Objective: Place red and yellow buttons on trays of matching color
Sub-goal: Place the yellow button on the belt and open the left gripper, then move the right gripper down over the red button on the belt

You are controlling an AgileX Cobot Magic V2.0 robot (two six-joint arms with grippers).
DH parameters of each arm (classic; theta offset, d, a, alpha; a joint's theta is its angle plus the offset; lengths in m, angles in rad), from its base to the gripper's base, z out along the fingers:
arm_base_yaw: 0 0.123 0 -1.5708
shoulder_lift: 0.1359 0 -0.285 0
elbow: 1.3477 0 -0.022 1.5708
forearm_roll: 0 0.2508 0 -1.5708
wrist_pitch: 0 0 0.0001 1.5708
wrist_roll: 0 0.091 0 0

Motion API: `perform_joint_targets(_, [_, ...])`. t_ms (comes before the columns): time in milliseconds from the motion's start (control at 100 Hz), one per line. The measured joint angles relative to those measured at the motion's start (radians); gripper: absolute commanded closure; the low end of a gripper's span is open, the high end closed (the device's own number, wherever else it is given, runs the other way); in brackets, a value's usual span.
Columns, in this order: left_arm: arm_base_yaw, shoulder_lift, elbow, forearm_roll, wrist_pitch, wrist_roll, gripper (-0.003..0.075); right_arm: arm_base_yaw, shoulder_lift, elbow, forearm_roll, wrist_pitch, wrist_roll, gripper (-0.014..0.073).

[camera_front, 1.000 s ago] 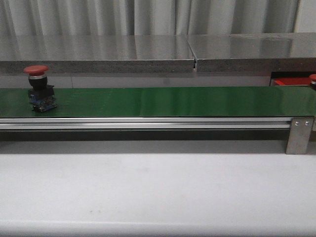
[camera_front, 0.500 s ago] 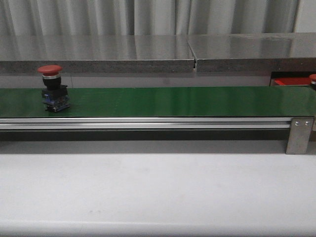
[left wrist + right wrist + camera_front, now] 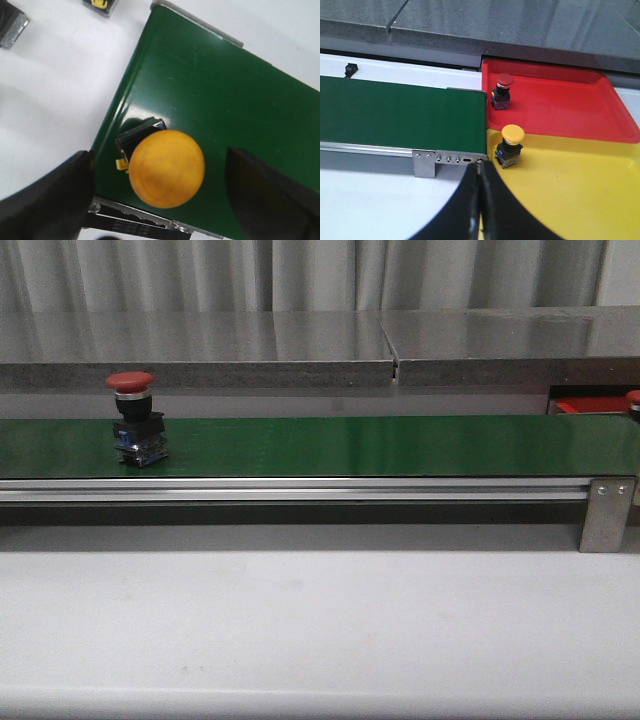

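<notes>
The white worktop (image 3: 320, 620) carries a long green belt (image 3: 380, 445). Past the belt's right end lie a red tray (image 3: 560, 105) and a yellow tray (image 3: 580, 200), touching. A red button (image 3: 135, 420) stands upright near the belt's left end; another red button (image 3: 501, 91) sits in the red tray, a yellow button (image 3: 510, 145) in the yellow tray. Under the left claw (image 3: 160, 200), spread wide, stands a second yellow button (image 3: 166, 168) on the belt's corner. The right claw (image 3: 479, 210) is pressed closed, empty.

The yellow tray (image 3: 580, 200) runs off the right wrist picture's edges, the red tray (image 3: 580, 406) shows only a sliver in front view — and neither gripper appears there.
</notes>
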Motion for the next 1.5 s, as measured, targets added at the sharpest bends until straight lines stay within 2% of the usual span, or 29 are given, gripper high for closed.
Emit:
perform_joint_targets(70, [-0.004,-0.025,0.000,0.000,0.002,0.030,0.0204,0.000,0.000,0.000,0.000,0.000,0.000,0.0711])
perform_joint_targets(140, [-0.010,-0.057,0.000,-0.006,0.002,0.055,0.0279,0.000,0.000,0.000,0.000,0.000,0.000,0.0711])
perform_joint_targets(330, [-0.068,-0.140,0.000,-0.019,-0.001,0.121,0.0647,0.000,0.000,0.000,0.000,0.000,0.000,0.0711])
perform_joint_targets(390, [-0.096,-0.164,0.000,-0.019,0.003,0.137,0.0742,0.000,0.000,0.000,0.000,0.000,0.000,0.0711])
perform_joint_targets(680, [-0.257,-0.299,0.044,0.008,0.013,0.157,0.0741,0.000,0.000,0.000,0.000,0.000,0.000,0.0711])
perform_joint_targets(970, [-0.421,-0.491,0.182,0.071,-0.043,0.138,0.0741,0.000,0.000,0.000,0.000,0.000,0.000,0.0711])
perform_joint_targets(1500, [-0.433,-0.940,0.551,0.085,-0.115,0.111,0.0741,0.000,0.000,0.000,0.018,-0.019,0.000,0.0711])
